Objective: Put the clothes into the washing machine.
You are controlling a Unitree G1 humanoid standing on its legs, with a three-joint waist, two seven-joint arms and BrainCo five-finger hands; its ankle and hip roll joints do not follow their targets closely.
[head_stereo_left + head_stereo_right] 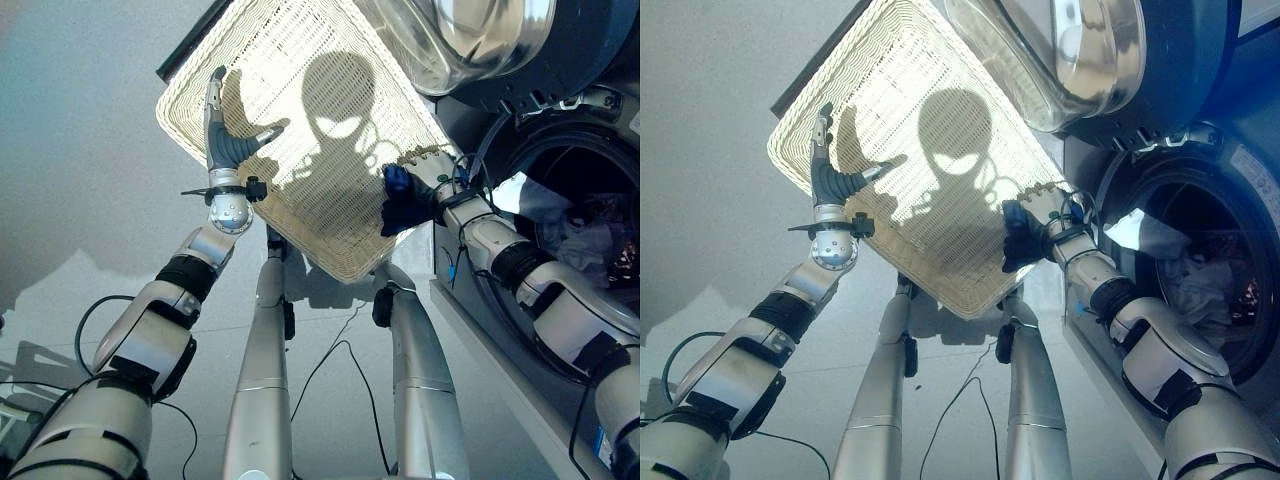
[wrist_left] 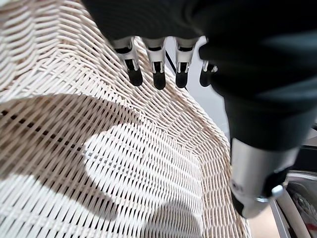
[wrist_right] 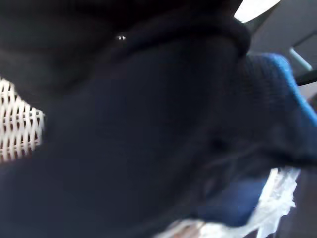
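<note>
Wicker basket beside the washing machine, bare weave across nearly all of its bottom. Door of the machine swung open above the basket's far corner. Pale and dark clothes already lying inside the drum. One dark blue garment not yet in: bunched at the basket's rim on the machine side, just beside the drum opening but outside it.

By these signs, well along, probably on the last piece. Left to do: lift that garment clear of the rim, carry it across to the opening and let it go inside.

Right hand at the rim nearest the machine, fingers curled over the dark blue garment and gripping it, forearm running back along the machine's front. Dark cloth pressed close against the lens in the right wrist view, with a strip of wicker at one edge.

Left hand over the basket's opposite side, holding nothing, fingers straight and side by side above the weave, thumb spread out towards the middle of the basket.
</note>
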